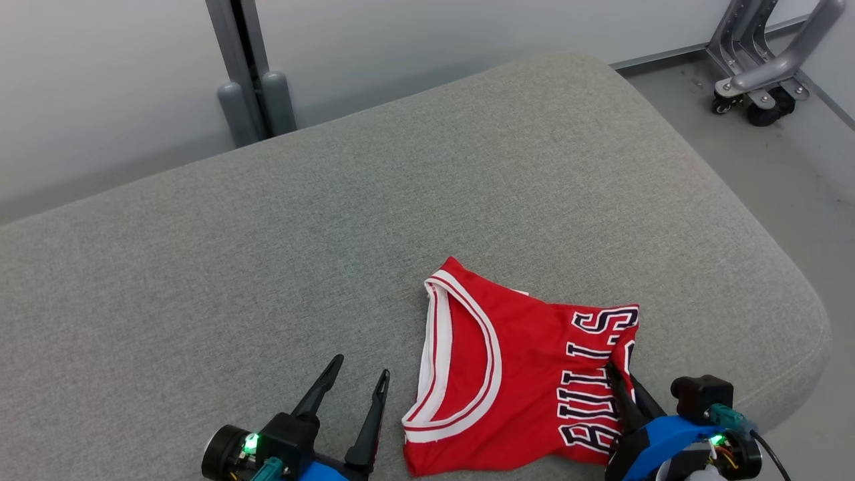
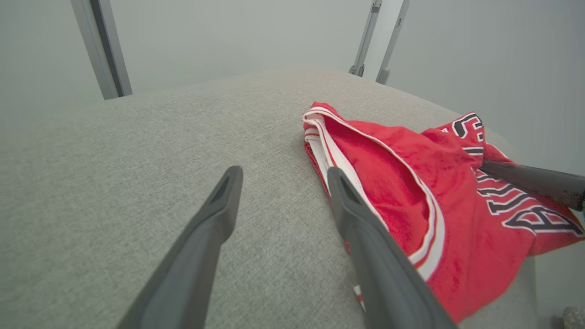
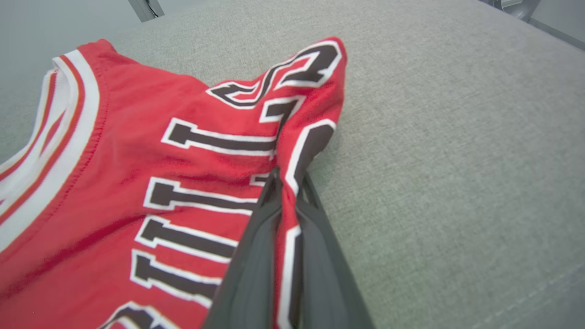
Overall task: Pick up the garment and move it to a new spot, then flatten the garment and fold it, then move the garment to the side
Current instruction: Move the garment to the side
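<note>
- The garment is bright red; its neck border has white and red stripes, and the letters are black with a white outline.
- The cushion is light grey with a fine woven pattern (a little greenish).
- The left pincer and the right pincer have dark grey fingers, blue bodies and green lights.
- The wall is pale grey.

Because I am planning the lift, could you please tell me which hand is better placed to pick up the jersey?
The right: the right hand is shut on a fold of the red jersey by its lettering; the left hand stands open over the grey cushion beside it, holding nothing.
</note>
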You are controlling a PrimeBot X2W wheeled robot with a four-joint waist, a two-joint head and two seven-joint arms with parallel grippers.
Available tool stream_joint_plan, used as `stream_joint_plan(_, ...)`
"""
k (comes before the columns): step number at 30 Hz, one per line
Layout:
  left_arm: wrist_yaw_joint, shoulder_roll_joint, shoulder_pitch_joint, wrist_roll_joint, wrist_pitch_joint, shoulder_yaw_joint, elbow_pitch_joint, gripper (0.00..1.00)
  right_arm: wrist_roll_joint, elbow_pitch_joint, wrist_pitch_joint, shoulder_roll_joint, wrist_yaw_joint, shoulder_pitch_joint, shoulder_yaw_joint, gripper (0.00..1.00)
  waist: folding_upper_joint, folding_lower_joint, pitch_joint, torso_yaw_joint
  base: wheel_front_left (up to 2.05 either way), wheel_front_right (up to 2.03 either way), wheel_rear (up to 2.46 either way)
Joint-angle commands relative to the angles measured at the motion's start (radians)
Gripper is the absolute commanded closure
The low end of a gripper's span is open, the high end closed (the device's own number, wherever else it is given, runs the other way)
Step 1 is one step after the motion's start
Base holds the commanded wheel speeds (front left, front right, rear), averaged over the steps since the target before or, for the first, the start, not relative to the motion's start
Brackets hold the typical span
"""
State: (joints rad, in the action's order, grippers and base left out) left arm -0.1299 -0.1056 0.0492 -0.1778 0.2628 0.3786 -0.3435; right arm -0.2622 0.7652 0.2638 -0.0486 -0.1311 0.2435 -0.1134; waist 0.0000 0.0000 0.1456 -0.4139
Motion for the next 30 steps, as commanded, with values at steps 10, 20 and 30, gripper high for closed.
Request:
stream_joint_plan(10,-0.001,-0.065,0.04,-0.01,0.003,0.03,0.014,0.0,0.133,-0.022,0.001,-0.004,0.001,0.158,0.087,1.0,0.0,0.0,0.089,0.056,0.0,0.0,0.0)
stream_joint_plan(20,-0.001,-0.151,0.107,-0.028,0.002,0.001,0.036,0.0,0.531,-0.015,-0.074,-0.029,0.001,0.45,0.483,1.0,0.0,0.0,0.233,0.184,0.0,0.0,0.0)
stream_joint_plan(30,0.001,-0.199,0.134,-0.05,-0.001,-0.032,0.043,0.0,0.868,-0.226,-0.231,-0.068,0.001,0.561,0.889,1.0,0.0,0.0,0.295,0.277,0.0,0.0,0.0)
